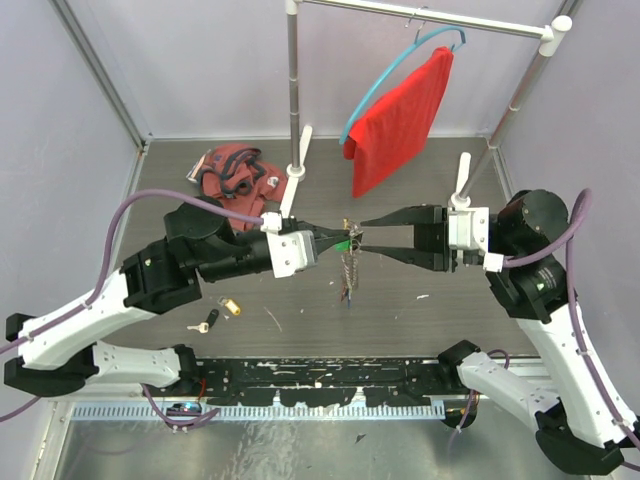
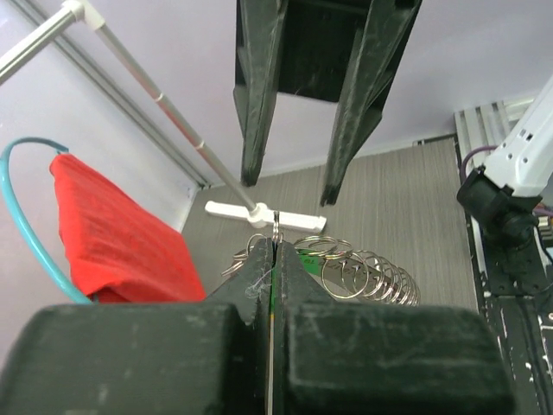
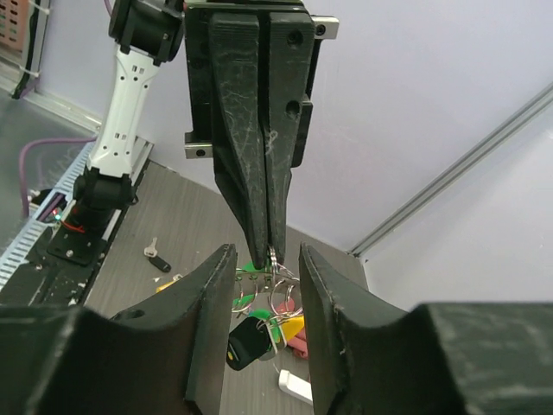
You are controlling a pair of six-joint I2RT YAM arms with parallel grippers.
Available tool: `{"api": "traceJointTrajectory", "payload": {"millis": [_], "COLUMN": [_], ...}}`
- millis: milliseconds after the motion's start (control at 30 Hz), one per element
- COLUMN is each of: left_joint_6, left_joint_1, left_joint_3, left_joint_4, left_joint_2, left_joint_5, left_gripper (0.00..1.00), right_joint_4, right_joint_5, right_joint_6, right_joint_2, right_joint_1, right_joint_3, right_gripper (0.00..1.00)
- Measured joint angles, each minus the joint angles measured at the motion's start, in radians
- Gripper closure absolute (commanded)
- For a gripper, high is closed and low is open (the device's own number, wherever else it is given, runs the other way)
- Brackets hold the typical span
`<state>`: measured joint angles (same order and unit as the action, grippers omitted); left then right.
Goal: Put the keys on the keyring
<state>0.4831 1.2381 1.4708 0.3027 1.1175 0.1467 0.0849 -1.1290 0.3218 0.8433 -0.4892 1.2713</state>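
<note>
My left gripper (image 1: pixel 342 240) is shut on the keyring bunch (image 1: pixel 347 268) and holds it in the air over the table's middle. In the left wrist view its jaws (image 2: pixel 275 251) pinch a silver ring and a green tag, with several silver rings (image 2: pixel 367 272) fanning right. In the right wrist view, keys with black (image 3: pixel 251 339), yellow (image 3: pixel 291 327), green and pink heads hang from the rings. My right gripper (image 1: pixel 366 236) is open, one finger on each side of the left fingertips and ring (image 3: pixel 274 257). A loose yellow key (image 1: pixel 230 306) and a black key (image 1: pixel 205 323) lie on the table.
A clothes rack (image 1: pixel 293 90) stands at the back with a red cloth (image 1: pixel 400 120) on a blue hanger. Its white feet (image 1: pixel 296 170) rest on the table. A red-brown crumpled item (image 1: pixel 235 170) lies at the back left. Pale lavender walls close in both sides.
</note>
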Motion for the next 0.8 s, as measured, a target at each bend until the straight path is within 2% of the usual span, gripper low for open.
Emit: {"api": "traceJointTrajectory", "payload": {"millis": [367,600,800], "left_joint_6": [0.090,0.142,0.180], "left_joint_1": [0.000,0.004,0.025], "left_joint_3": [0.240,0.401,0.437], "left_joint_4": [0.359,0.579,0.675], "left_joint_2": [0.113,0.250,0.320], "left_joint_5": [-0.044,-0.084,-0.142], "left_gripper": [1.00,1.00,1.00], "right_joint_4": [0.371,0.475,0.497], "right_joint_5": [0.029,0.073,0.097], "right_joint_6": [0.233,0.277,0.279], "right_joint_2": [0.047,0.091,0.115], "right_joint_1": [0.000,0.000,0.000], "right_joint_3": [0.106,0.111,0.110], "right_gripper": [0.58,0.59,0.61]}}
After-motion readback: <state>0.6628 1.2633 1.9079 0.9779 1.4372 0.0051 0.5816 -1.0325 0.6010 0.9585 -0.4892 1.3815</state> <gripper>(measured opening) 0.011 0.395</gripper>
